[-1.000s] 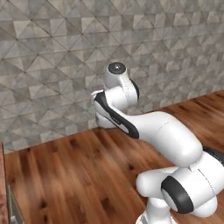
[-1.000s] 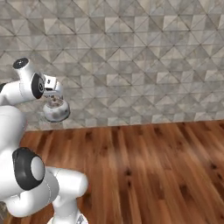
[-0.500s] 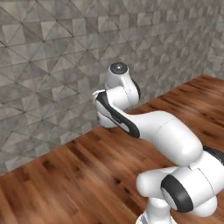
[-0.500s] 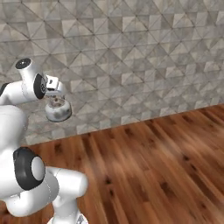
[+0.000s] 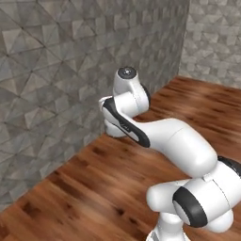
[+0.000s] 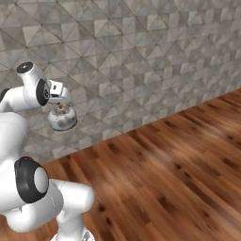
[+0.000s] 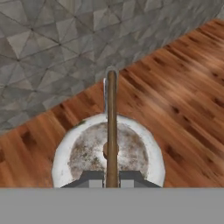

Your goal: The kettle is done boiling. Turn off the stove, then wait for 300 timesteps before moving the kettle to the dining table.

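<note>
The kettle [image 7: 109,153] is cut off below (its base hidden).

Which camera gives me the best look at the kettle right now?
The hand view: it looks straight down on the kettle, showing the round lid, the knob and the thin handle pinched between the shut jaws. The right base view shows the kettle small, hanging under the gripper against the stone wall. In the left base view the arm covers it.
</note>
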Motion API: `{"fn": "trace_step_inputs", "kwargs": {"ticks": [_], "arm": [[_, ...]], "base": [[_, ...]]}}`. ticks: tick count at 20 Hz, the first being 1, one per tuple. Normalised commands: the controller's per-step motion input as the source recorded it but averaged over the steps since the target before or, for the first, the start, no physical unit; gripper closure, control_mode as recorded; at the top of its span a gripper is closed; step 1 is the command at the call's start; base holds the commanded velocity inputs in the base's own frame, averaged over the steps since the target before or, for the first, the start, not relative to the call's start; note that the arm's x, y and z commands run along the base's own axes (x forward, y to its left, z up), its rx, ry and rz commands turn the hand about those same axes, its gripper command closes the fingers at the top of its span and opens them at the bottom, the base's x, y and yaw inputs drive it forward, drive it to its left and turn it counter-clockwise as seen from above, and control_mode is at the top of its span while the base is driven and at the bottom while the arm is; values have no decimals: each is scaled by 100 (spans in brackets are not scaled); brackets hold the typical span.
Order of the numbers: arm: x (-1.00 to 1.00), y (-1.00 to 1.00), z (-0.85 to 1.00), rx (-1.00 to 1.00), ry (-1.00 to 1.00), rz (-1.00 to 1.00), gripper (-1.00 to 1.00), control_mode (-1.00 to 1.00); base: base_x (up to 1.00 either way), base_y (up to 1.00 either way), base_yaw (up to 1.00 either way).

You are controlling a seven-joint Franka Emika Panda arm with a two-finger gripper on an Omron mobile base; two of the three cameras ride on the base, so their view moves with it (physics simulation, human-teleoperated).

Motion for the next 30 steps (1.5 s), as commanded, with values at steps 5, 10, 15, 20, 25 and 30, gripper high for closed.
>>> {"fn": "trace_step_inputs", "kwargs": {"ticks": [5,10,15,20,25,30], "arm": [[0,0,0,0,0,0,100,100],[0,0,0,0,0,0,100,100],[0,0,0,0,0,0,100,100],[0,0,0,0,0,0,100,100],[0,0,0,0,0,0,100,100],[0,0,0,0,0,0,100,100]], "base": [[40,23,-47],[49,28,-47],[57,32,-45],[57,31,-46],[61,33,-46],[63,32,-45]]}}
